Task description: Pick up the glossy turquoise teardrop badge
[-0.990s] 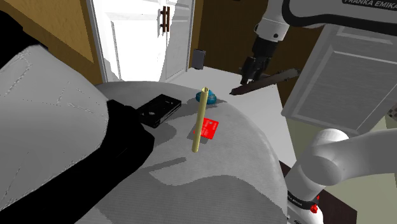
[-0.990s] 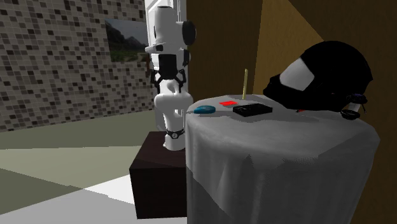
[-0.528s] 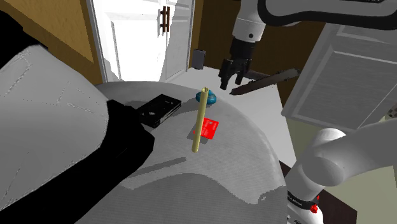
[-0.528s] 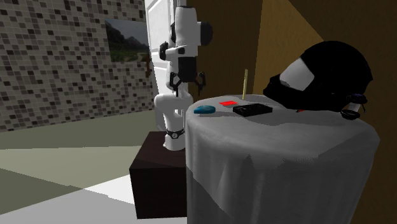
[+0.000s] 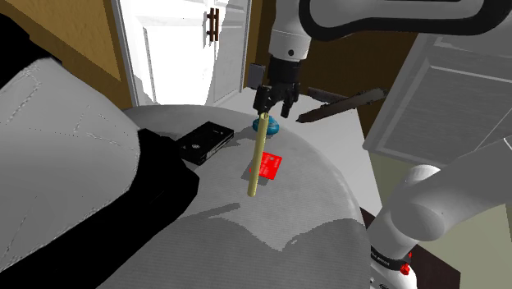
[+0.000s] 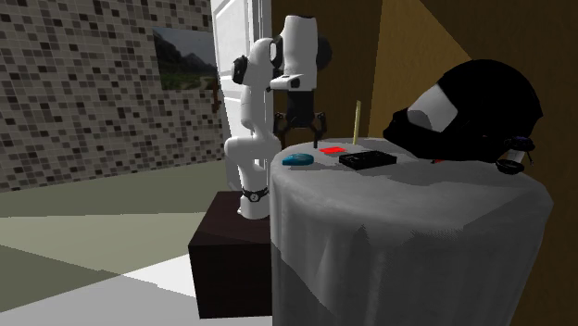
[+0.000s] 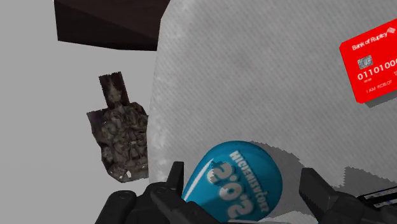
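The jaws stand open, and the gripper point(image 5: 274, 109) hangs over the turquoise teardrop badge point(image 7: 238, 181), with one black finger on either side of it in the wrist view and neither clasping it. The badge lies flat on the grey cloth point(image 7: 254, 83), near the red card point(image 7: 375, 60) but apart from it, and closer to the cloth's edge than the card is.

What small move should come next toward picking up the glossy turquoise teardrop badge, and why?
Probably lower straight down. The black gripper hangs above the grey cloth-covered table with its fingers open, and in the wrist view the glossy turquoise teardrop badge lies flat between them, untouched. Closing at this height would likely miss it.
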Motion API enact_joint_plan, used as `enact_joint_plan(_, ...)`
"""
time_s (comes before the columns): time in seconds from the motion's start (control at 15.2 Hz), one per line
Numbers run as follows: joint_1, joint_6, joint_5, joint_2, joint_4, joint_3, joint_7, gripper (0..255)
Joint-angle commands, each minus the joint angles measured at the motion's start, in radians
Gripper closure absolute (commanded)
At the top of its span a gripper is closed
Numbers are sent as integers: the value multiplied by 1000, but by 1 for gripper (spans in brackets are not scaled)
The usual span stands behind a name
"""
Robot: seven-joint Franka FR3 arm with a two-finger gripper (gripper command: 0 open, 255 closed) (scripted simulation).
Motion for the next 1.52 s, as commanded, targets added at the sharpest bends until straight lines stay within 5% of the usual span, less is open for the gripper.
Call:
enact_joint_plan(0.0,2,23,3,-2,-25,3,1,0)
enact_joint_plan(0.33,4,70,7,-5,-76,8,-1,0)
enact_joint_plan(0.4,4,70,6,-5,-75,7,-1,255)
enact_joint_plan(0.99,4,70,7,-5,-76,8,-1,255)
enact_joint_plan(1.45,-1,-22,-1,5,26,0,3,255)
